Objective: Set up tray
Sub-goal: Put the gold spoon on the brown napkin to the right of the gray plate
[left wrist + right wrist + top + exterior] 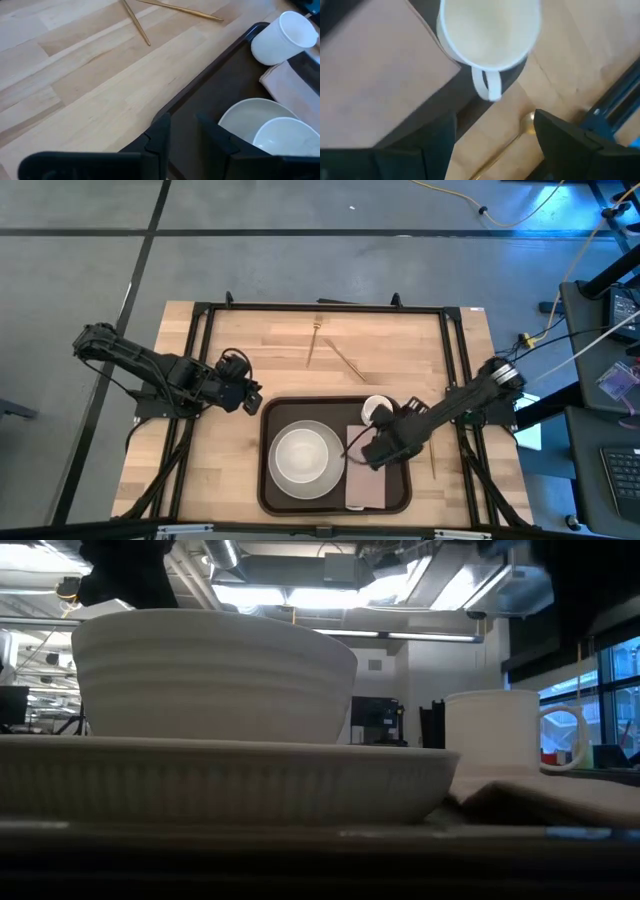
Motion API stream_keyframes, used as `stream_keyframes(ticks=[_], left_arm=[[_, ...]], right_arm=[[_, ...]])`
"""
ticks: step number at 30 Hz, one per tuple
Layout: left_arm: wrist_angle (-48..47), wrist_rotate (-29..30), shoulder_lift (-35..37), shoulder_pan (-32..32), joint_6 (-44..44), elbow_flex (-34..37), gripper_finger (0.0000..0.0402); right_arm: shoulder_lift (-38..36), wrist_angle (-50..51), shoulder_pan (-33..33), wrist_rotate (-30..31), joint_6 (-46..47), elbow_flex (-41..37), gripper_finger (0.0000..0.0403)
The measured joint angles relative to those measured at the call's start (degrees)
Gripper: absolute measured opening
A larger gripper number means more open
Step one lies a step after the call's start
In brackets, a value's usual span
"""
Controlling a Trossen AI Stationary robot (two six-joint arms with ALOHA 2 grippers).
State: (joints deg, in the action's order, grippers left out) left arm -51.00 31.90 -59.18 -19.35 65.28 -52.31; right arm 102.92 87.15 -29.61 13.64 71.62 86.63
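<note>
right gripper gapes released over napkin beside mug on the tray.

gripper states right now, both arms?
Left gripper: narrow gap between fingers, holding nothing, at the tray's left edge.
Right gripper: open, empty, over the tray near the mug.

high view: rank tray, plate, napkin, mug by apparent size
1. tray, holds the rest
2. plate
3. napkin
4. mug, partly hidden by the right arm, yet clearly smallest
</note>
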Motion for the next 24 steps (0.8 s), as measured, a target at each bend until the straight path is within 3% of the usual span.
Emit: stream_keyframes(ticks=[6,10,18,24], left_arm=[[0.05,-0.03,0.05,0.0,0.16,0.0,0.0075],[0.05,-0.04,0.05,-0.04,0.17,0.0,0.0073],[0.05,-0.02,0.05,-0.04,0.13,0.0,0.0072],[0.05,0.0,0.05,-0.04,0.05,0.0,0.0072]], right_arm=[[-12.56,1.24,-3.06,-2.15,17.33,0.04,0.0263],[-16.96,2.75,-7.6,-2.14,29.76,-0.63,0.0263],[-20.52,-2.28,-17.17,-6.41,50.86,-15.23,0.0248],[-21.79,-13.25,-19.26,-7.4,54.29,-27.41,0.0224]])
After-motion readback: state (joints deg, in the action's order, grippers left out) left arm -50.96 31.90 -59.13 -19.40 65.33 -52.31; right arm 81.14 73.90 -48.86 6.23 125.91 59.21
